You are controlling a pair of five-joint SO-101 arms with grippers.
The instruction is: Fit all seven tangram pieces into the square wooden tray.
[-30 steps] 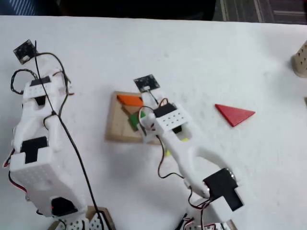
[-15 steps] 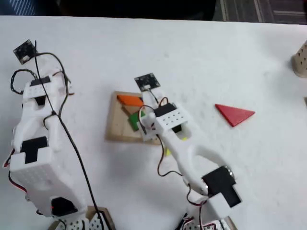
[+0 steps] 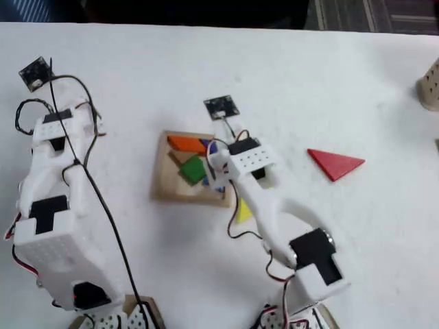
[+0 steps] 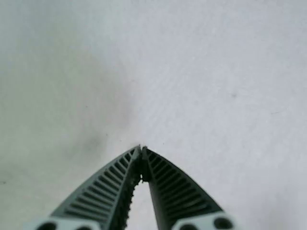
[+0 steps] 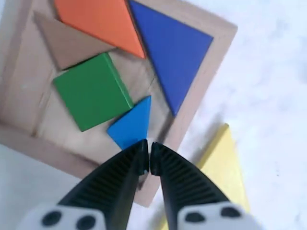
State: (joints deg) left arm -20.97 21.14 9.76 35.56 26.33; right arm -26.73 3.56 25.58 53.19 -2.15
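The square wooden tray holds five pieces. An orange parallelogram lies along one wall, with a large dark blue triangle touching its slanted edge and filling the corner beside it. A tan wooden triangle lies against the parallelogram's other side. Next to that is a green square, turned askew to the tray's walls. A small light blue triangle sits between the green square and the large triangle.

Two pieces lie outside on the white surface. A yellow triangle is just beside the tray, and a red triangle is well apart from it.

The right hand has its fingers pressed together and holds nothing. Its tips are at the small light blue triangle's near corner, though I cannot tell whether they touch it. The left hand is also pinched together and empty, over bare surface.
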